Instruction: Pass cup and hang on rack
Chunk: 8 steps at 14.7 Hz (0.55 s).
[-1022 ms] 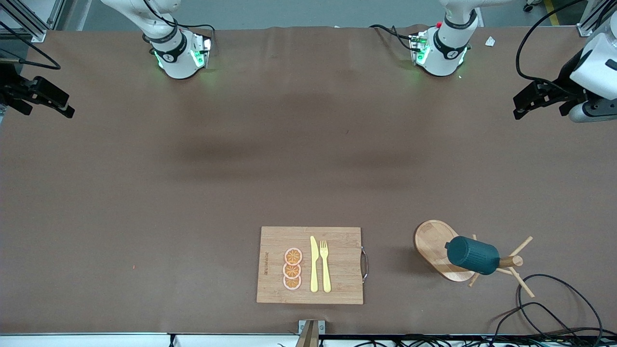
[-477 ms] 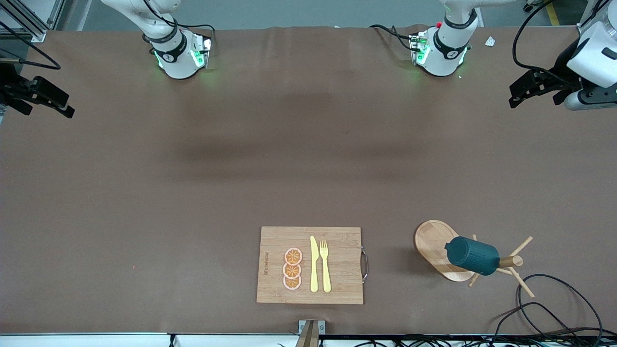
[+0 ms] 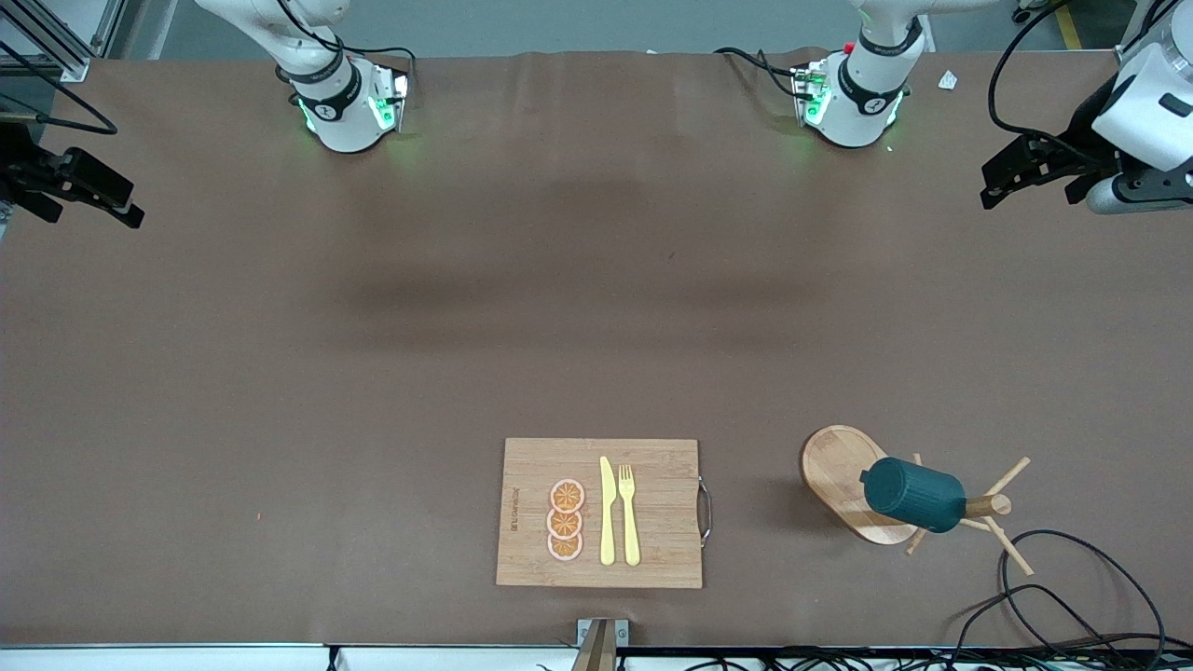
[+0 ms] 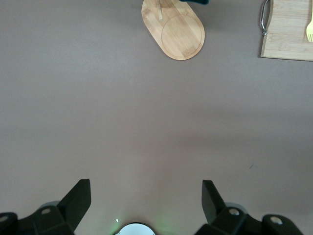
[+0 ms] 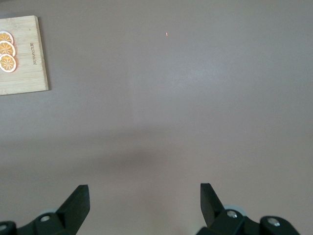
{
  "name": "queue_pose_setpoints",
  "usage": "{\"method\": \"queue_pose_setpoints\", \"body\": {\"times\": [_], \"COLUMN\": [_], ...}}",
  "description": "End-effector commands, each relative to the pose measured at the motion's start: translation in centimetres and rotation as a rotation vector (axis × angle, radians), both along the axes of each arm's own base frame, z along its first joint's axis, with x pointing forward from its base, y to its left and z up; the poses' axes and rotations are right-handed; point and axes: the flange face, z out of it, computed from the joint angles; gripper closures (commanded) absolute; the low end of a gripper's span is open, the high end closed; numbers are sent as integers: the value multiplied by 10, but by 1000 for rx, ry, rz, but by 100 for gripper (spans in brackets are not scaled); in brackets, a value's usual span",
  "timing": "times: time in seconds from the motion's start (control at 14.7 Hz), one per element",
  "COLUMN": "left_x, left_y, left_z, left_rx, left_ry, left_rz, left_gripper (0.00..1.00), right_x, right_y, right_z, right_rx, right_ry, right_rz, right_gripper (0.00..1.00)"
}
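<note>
The dark teal cup [image 3: 911, 495] hangs on its side on the wooden rack [image 3: 834, 471], over the rack's oval base, near the front camera toward the left arm's end of the table. Thin pegs [image 3: 1011, 475] stick out beside it. My left gripper [image 3: 1021, 186] is open and empty, high over the table's edge at that end, well away from the rack. The left wrist view shows the rack's base [image 4: 178, 29] and a sliver of the cup [image 4: 195, 1] ahead of the left gripper [image 4: 145, 193]. My right gripper [image 3: 93, 210] is open and empty over the table's edge at the right arm's end; the right wrist view shows the right gripper [image 5: 144, 196] over bare mat.
A bamboo cutting board [image 3: 601, 513] lies near the front edge with orange slices [image 3: 566, 520], a yellow knife [image 3: 607, 511] and a fork [image 3: 629, 513]. The cutting board [image 4: 288, 29] also shows in the left wrist view. Black cables [image 3: 1072, 596] loop beside the rack.
The left gripper has drifted slightly toward the robots' side, away from the rack. The cup, the rack and the right arm have not moved.
</note>
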Motion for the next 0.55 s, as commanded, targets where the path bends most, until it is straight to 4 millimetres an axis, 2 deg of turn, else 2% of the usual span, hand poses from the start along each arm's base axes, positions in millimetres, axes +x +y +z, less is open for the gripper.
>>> {"method": "queue_pose_setpoints", "body": {"times": [0.0,0.48], "left_x": [7,8], "left_y": [4,0], "left_z": [2,1], "left_rx": [29,42], "left_ry": [-6,-9], "left_rz": [-12,-30], "left_gripper": [0,0], "right_x": [-2,-2], "right_y": [-2,-1], "right_z": [2,3], "right_rx": [3,3], "right_ry": [-3,-8], "right_rz": [0,3], "right_gripper": [0,0]}}
